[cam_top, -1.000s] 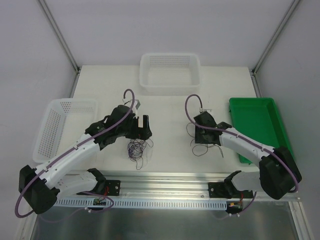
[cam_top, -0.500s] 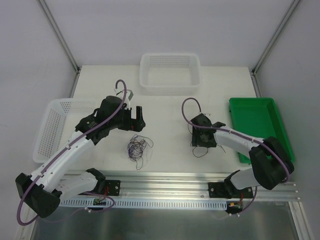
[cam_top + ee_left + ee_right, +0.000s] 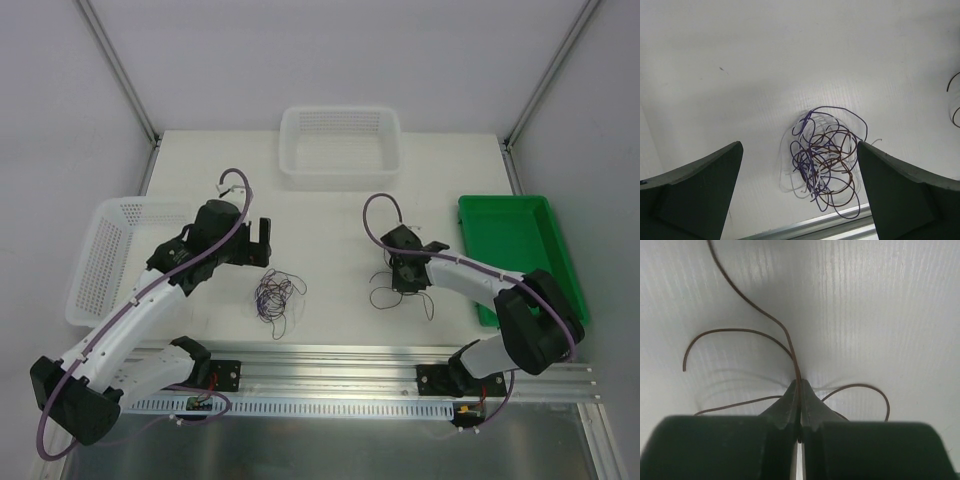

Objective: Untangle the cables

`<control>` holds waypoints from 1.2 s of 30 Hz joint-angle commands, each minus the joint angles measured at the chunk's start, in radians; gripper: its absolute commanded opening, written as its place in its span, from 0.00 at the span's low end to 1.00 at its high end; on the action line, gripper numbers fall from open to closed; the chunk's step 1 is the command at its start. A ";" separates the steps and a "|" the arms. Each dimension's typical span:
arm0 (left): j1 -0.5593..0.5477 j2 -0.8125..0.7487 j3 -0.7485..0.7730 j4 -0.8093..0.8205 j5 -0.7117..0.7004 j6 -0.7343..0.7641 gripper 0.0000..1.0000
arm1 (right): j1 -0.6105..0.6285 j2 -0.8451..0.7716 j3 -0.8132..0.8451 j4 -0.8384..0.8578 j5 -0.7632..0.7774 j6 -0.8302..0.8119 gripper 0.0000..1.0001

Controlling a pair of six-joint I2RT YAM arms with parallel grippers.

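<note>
1. Mesh of white plastic forms the side basket (image 3: 120, 255), which sits at 9 o'clock on the table (image 3: 330, 215). The left arm's forearm passes over its near corner.
2. The left gripper (image 3: 262, 240) hangs above the table just right of that basket, with its jaws spread wide and nothing between them. In the left wrist view, the gripper (image 3: 799, 145) shows its two dark fingers (image 3: 695, 190) standing far apart at the lower corners.
3. The tangle of cables (image 3: 272, 295) lies flat on the table at about 5 o'clock from the left gripper, clear of both fingers. The left wrist view shows purple, brown and white loops bunched together in the tangle (image 3: 822, 162), close to the metal rail at the table's near edge.
4. A second white basket, the far basket (image 3: 340, 145), stands at the table's 12 o'clock.
5. The right gripper (image 3: 407, 280) is low over the table, right of centre, with its jaws pressed together on a single brown cable (image 3: 765, 315). In the right wrist view, the gripper (image 3: 800, 390) pinches that cable at its fingertips. The cable's free ends curl away over the table towards 9 and 3 o'clock, and from above it shows as thin dark loops (image 3: 385, 298) just below the gripper.
6. A green tray (image 3: 520, 250) sits at the table's 3 o'clock.
</note>
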 commanded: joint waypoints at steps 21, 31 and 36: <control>0.112 -0.068 -0.030 0.005 -0.048 0.040 0.99 | -0.028 0.272 0.912 -0.061 -0.053 -0.282 0.01; 0.116 -0.038 -0.039 0.007 -0.048 0.037 0.99 | -0.153 0.590 1.286 0.214 -0.208 -0.367 0.01; 0.116 -0.006 -0.041 0.007 -0.037 0.041 0.99 | -0.193 0.786 1.488 0.303 -0.273 -0.378 0.10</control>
